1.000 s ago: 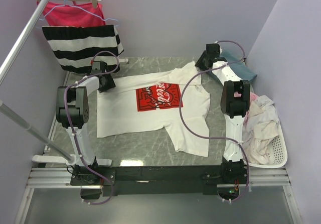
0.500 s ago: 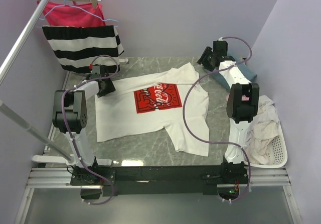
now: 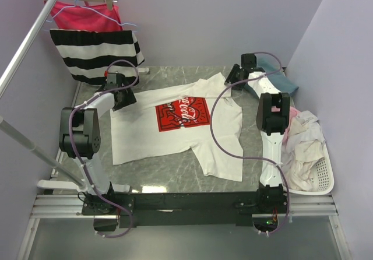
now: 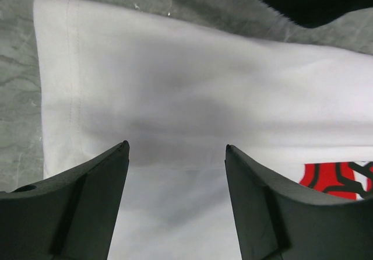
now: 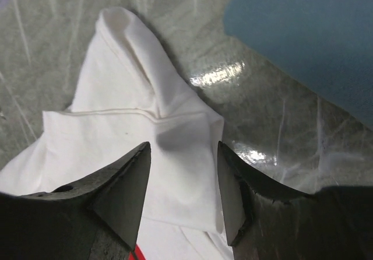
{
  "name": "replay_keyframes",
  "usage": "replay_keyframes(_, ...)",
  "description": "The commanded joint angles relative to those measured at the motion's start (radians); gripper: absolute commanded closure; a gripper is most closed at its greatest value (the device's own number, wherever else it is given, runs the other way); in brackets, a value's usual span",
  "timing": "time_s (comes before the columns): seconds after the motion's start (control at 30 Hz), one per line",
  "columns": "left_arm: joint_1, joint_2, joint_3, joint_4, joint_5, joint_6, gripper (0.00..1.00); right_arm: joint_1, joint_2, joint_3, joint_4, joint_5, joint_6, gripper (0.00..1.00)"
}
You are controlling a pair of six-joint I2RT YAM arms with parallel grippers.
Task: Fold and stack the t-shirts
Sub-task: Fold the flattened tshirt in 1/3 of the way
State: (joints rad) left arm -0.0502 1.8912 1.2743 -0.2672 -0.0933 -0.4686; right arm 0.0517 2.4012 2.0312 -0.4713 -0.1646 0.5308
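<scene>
On the bench [image 3: 163, 171], centre: white tee [image 3: 175, 137], red logo up, its far side folded over part of the logo. Its long axis runs left to right, with the hem toward the left arm and the shoulders toward the right arm.

- Left gripper [image 4: 176, 148]: over the far corner of the hem [image 4: 58, 97], jaws well apart, nothing between them. The cloth lies flat beneath.
- Right gripper [image 5: 183, 146]: over the far sleeve [image 5: 140, 79], jaws apart, holding nothing. The sleeve is rumpled, its tip pointing away.
- Teal tee [image 5: 303, 38]: far right, just beyond that sleeve, apart from it.
- Pale tees [image 3: 303, 143]: heaped in the basket [image 3: 325, 185], right of the right arm.

Judgement: each arm is nearer its own end of the far edge. A paired pinch there seems the coming move, and the left corner looks the easier take.
</scene>
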Motion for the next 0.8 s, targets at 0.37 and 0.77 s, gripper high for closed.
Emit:
replay_keyframes(0.37, -0.004, -0.044, 0.022, 0.014, 0.038, -0.010, 0.28, -0.012, -0.042, -0.040, 0.040, -0.003, -0.012, 0.84)
replay_keyframes(0.77, -0.004, -0.049, 0.013, 0.019, 0.038, -0.012, 0.28, -0.010, -0.244, -0.230, 0.125, -0.006, -0.043, 1.00)
